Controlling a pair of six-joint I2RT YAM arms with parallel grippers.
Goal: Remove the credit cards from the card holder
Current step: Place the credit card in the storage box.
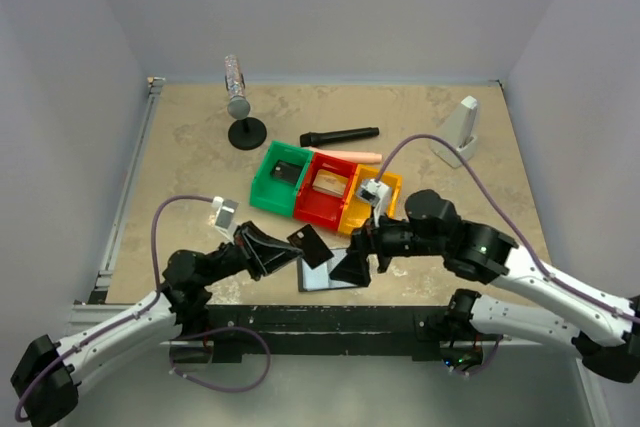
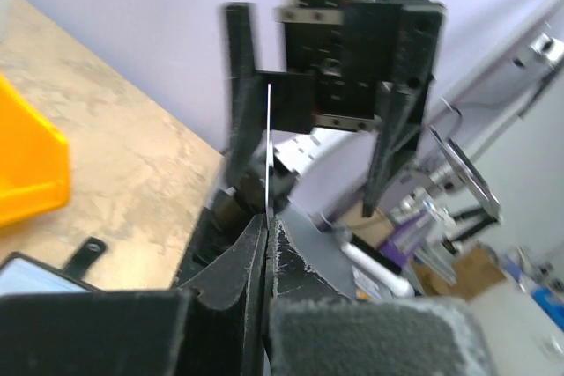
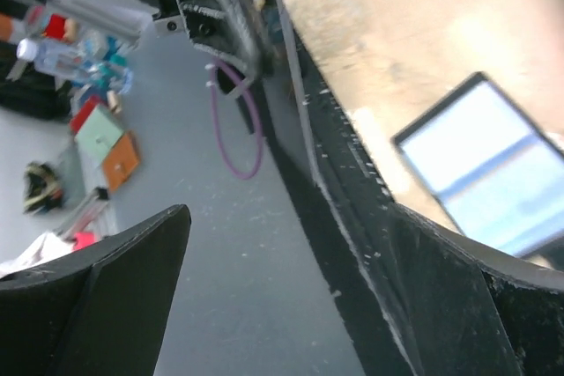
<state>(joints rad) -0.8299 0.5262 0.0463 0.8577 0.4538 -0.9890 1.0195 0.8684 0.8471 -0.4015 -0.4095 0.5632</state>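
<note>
The small flat black card holder (image 1: 318, 279) lies opened, bluish-grey inside upward, on the tan mottled table (image 1: 180, 177) close to its near edge, between the two arms; its small black tab (image 2: 84, 254) projects on the side toward the right arm. Just above and to the left of it, a thin dark credit card (image 1: 312, 244) is held off the table, clear of the holder; the left wrist view shows it edge-on as a pale line. The left gripper (image 1: 292, 250) pinches the lower edge of this card, jaws pressed together on it. The right gripper (image 1: 345, 269) faces it from the other side with its fingers spread wide; it overlaps the right end of the holder in the overhead view, and whether it touches the holder cannot be told. Just behind the holder stands a row of three small plastic bins, green (image 1: 270, 187), red (image 1: 312, 209) and yellow (image 1: 352, 217), touching side by side. Beyond them lie a black marker-like stick (image 1: 340, 135) and a pale pink stick (image 1: 350, 155). At the far left stands a silver cylinder on a round black base (image 1: 247, 134); at the far right, a white wedge-shaped stand (image 1: 460, 132).
</note>
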